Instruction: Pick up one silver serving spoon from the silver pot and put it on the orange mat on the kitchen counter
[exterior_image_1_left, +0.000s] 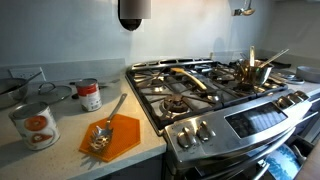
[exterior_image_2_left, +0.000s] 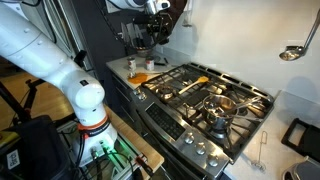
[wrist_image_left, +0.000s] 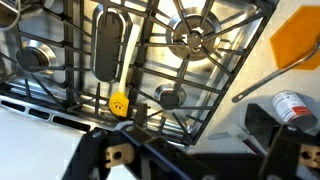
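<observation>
While the pincer (exterior_image_1_left: 132, 18) hangs out of the frame, high over the back of the stove (exterior_image_1_left: 190, 92), one silver serving spoon (exterior_image_1_left: 103, 131) lies on the orange mat (exterior_image_1_left: 124, 140) down in the lower left, on the table (exterior_image_1_left: 65, 135). And look at the wrist view: the pincer (wrist_image_left: 190, 152) is spread wide along the bottom edge, its dark fingers (wrist_image_left: 110, 153) well apart, nothing between them, the stove's corner and the counter beneath. From there the mat (wrist_image_left: 297, 35) sits in the upper right corner. The spoon (wrist_image_left: 272, 76) shows as a thin handle slanting from the right edge down toward the frame's middle. So its long axis runs on a diagonal: bowl on the orange, handle tip reaching off the mat toward the stove. The silver pot (exterior_image_1_left: 253, 72), with more handles poking up, stands on a burner at the far right, well apart from the mat. Judging by that layout, the placing looks done. Any further move turns on the spoon lying off to the pincer's upper right, not under it.
</observation>
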